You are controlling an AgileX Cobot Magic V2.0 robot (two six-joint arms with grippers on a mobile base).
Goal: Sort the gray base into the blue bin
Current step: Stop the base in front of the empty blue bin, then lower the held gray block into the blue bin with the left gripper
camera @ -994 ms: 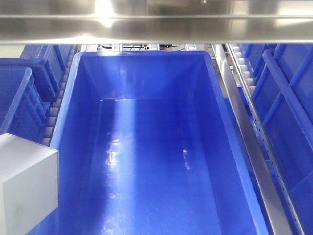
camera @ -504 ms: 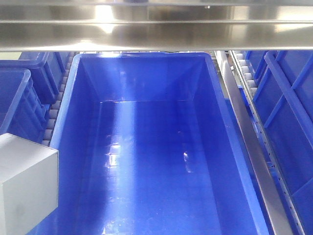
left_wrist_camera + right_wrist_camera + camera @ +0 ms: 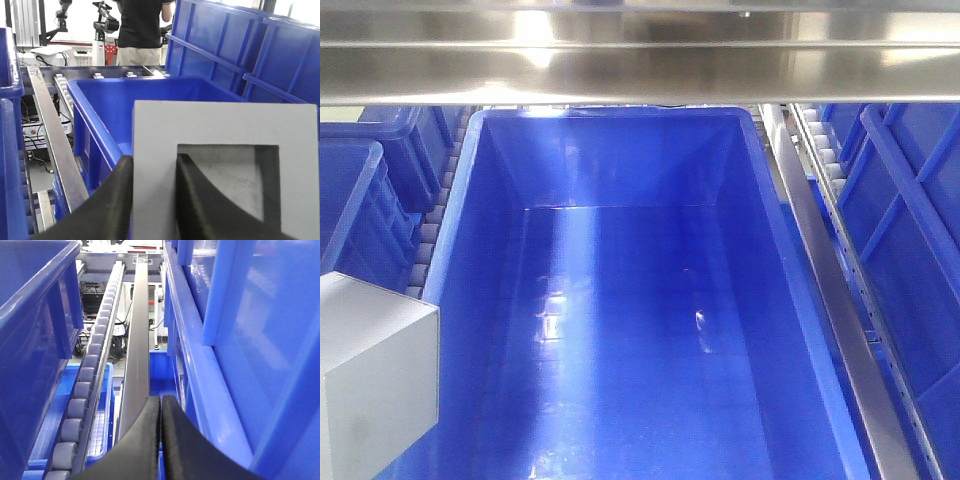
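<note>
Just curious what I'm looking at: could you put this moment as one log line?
left jaws: shut on gray base | right jaws: shut, empty | gray base: at blue bin left edge, not inside | bin interior: nothing visible

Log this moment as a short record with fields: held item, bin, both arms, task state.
gray base: held at lower left by the bin's left rim, recess facing the left wrist camera
blue bin: nothing visible inside
left gripper: jaws shut on the base's wall, one inside the recess
right gripper: jaws shut, empty, above a metal rail beside rollers
task state: base not yet in the bin
</note>
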